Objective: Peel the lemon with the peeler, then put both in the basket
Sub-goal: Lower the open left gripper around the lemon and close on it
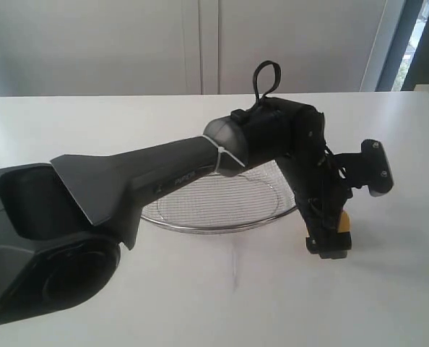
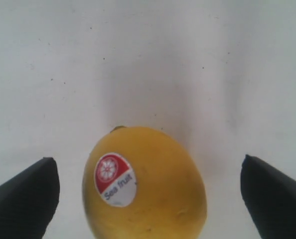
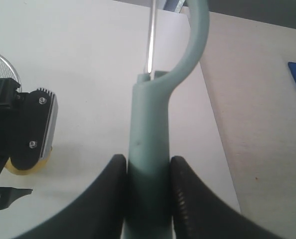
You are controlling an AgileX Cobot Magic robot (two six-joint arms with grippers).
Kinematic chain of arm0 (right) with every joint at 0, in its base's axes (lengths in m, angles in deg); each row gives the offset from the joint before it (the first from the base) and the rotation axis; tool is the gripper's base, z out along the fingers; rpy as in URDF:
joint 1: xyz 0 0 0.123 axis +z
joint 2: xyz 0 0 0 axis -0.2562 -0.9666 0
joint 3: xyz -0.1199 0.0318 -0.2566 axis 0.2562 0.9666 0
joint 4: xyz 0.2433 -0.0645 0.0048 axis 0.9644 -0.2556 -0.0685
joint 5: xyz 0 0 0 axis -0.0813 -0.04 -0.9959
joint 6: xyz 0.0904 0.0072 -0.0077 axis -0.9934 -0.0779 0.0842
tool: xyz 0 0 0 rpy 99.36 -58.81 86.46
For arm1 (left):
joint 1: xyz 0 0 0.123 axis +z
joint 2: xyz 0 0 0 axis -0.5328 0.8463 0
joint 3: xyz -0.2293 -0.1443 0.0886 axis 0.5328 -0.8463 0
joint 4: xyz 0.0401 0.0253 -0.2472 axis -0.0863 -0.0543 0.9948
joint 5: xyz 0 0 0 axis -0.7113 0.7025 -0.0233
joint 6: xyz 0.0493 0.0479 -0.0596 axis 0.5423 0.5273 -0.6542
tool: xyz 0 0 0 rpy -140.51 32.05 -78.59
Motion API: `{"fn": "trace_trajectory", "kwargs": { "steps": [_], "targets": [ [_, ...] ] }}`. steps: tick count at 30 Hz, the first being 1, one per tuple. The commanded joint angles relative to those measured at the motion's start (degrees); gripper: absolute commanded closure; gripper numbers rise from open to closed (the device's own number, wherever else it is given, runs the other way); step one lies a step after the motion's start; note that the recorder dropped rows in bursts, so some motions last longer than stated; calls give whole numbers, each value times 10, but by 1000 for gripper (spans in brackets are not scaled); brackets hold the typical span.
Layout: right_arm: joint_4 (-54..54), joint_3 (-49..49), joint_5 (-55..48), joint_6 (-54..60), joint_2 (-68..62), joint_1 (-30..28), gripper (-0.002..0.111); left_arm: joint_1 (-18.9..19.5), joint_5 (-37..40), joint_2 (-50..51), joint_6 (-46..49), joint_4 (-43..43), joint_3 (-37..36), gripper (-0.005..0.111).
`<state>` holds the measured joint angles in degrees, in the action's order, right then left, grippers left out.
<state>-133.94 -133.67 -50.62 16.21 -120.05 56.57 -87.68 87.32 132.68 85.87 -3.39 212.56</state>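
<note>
While the left gripper (image 2: 148,160) held its jaws wide astride the lemon (image 2: 153,191), the right gripper (image 3: 148,162) clamped the peeler (image 3: 150,124) handle.

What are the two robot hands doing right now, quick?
Left gripper: open around the round yellow lemon, not touching.
Right gripper: closed on the teal-green peeler.

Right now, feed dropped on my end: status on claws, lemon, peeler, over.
Left claw open, straddling lemon on table, no contact. Right claw shut on peeler handle. Lemon unpeeled, sticker showing. Basket nearby, nothing blocking seen.
</note>
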Motion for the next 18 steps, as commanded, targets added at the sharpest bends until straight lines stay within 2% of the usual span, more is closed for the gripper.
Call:
{"fn": "trace_trajectory", "kwargs": {
  "steps": [1,18],
  "targets": [
    [-10,3,0,-3,6,-4,108,1,6,4,2,3,5,9],
    [-10,3,0,-3,6,-4,108,1,3,4,2,-1,5,9]
  ]
}}
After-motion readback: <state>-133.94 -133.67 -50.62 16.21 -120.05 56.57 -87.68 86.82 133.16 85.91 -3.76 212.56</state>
